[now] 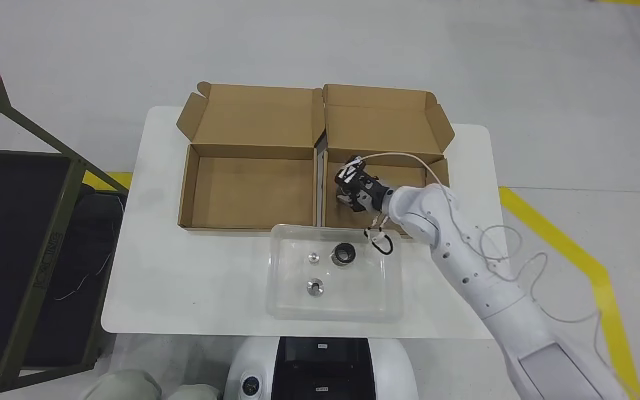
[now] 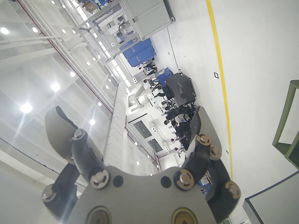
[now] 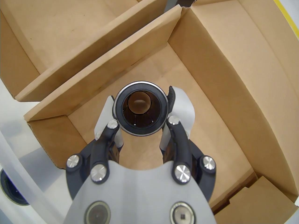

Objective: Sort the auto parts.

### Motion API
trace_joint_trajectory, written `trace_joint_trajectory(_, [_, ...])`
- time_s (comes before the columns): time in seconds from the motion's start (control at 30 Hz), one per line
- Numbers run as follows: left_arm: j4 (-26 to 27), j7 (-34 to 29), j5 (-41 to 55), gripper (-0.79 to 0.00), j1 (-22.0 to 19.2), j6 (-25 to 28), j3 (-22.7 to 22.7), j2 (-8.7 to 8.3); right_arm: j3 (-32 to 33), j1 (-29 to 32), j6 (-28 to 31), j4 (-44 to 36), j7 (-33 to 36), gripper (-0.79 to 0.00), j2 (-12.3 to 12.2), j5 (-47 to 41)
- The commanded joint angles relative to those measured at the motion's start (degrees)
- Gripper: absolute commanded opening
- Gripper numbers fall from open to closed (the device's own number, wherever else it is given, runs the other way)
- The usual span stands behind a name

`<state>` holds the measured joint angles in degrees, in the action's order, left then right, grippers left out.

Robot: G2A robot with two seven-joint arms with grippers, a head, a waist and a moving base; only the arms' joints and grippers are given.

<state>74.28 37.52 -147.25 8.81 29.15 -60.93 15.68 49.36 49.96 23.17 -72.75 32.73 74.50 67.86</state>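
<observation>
My right gripper [image 3: 141, 110] is shut on a black and silver cylindrical bearing [image 3: 140, 111], held above the floor of the right cardboard box [image 3: 210, 89]. From above, the right gripper [image 1: 352, 185] hangs over that box's left part [image 1: 425, 170]. A clear plastic tray [image 1: 285, 300] at the table's front holds a black ring [image 1: 345, 254] and two small metal parts [image 1: 316, 288]. My left gripper [image 2: 126, 127] points out across the room, its fingers wide apart with nothing between them.
An open cardboard box [image 1: 200, 190] stands left of the right box, a narrow gap between their walls. The white table [image 1: 140, 260] has bare room left of the tray. A dark frame [image 1: 40, 240] stands beside the table's left edge.
</observation>
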Motion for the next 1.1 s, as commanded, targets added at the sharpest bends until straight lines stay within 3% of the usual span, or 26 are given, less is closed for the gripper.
trace_joint_trajectory(0.0, [0.0, 0.0, 0.0, 0.000, 0.0, 0.0, 0.0, 0.00, -0.1, -0.1, -0.1, 0.2, 0.1, -0.394, 0.1, 0.0])
trace_joint_trajectory(0.07, [0.0, 0.0, 0.0, 0.000, 0.0, 0.0, 0.0, 0.00, -0.2, -0.1, 0.0, 0.0, 0.3, -0.271, 0.2, 0.0])
trace_joint_trajectory(0.3, [0.0, 0.0, 0.0, 0.000, 0.0, 0.0, 0.0, 0.00, 1.1, 1.3, -0.2, -3.7, 0.4, -0.139, -0.2, 1.0])
trace_joint_trajectory(0.73, [0.0, 0.0, 0.0, 0.000, 0.0, 0.0, 0.0, 0.00, 8.0, 13.4, 3.9, -26.1, -0.7, -0.086, -3.3, 6.4])
trace_joint_trajectory(1.07, [0.0, 0.0, 0.0, 0.000, 0.0, 0.0, 0.0, 0.00, 11.2, 22.0, 11.7, -37.8, -3.6, -0.062, -5.2, 8.2])
